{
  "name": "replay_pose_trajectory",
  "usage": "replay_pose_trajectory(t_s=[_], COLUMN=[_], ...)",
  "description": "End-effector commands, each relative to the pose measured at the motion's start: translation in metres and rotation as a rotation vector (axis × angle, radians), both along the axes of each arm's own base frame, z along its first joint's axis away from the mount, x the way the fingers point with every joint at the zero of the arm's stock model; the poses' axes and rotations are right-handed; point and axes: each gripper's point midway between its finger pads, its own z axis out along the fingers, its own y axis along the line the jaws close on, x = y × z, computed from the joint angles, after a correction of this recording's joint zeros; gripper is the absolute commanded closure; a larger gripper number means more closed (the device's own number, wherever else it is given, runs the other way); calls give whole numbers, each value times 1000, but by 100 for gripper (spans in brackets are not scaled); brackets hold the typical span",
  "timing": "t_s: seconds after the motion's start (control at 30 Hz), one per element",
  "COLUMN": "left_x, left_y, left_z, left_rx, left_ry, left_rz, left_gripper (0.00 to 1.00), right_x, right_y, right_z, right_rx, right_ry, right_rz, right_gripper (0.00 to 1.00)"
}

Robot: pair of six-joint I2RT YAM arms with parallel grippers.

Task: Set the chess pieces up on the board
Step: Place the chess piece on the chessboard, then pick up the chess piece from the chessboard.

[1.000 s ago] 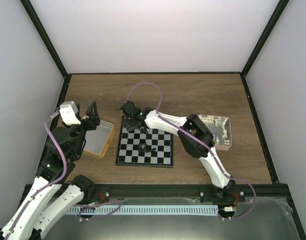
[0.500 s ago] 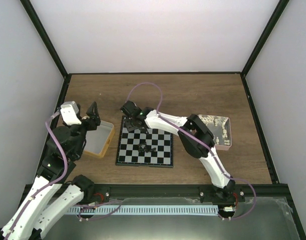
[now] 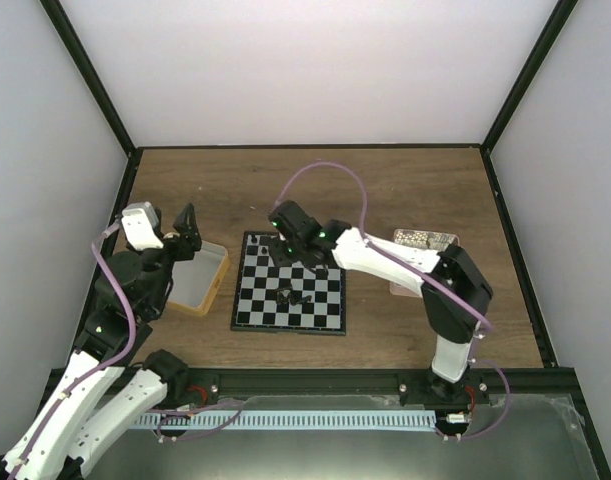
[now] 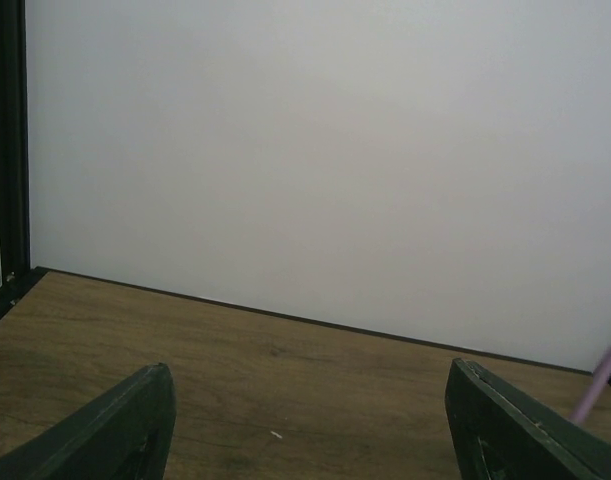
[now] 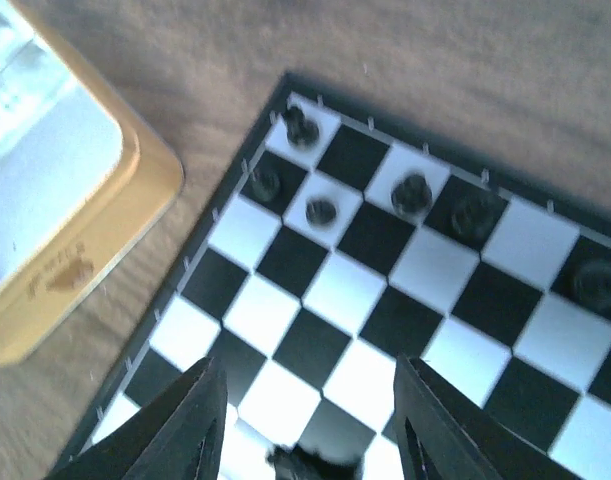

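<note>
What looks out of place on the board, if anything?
A clump of pieces sits bunched in the middle of the board, away from the edge rows where the other pieces stand near a corner. Midboard is not a starting place.

Parted end effector [image 5: 308,366] above board [image 5: 285,272], chess pieces [image 5: 412,192] near corner, yellow tray [image 5: 137,200] beside
</note>
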Motion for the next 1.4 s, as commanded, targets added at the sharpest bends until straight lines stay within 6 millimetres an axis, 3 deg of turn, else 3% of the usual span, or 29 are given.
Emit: replay_pose_trajectory(t_s=[0.0,0.13,0.43,0.63,0.9,1.37], left_x=[0,1,2,2,2,3], left_y=[1,0,-1,-1,-1,-1], left_z=[1,-1,-3,-3,-4,-5], left_rx=[-15,-18,-19,-20,-18,-14], left_ry=[-6,-1,7,7,10,14], left_rz=[3,-1,-2,-3,-2,1], left_gripper=[24,24,24,24,24,24], right_x=[-35,-55,-86,-85,-89,-87], right_y=[-20,-32,-30,-38,-40,-39], right_z=[-21,-36,-49,-62,-72,-87], right_rx=[-28,-54,-89,-151,-166,-184], right_ry=[88,153,216,232,256,263], right_rz=[50,85,139,101,106,96], right_gripper=[52,54,61,71,77,77])
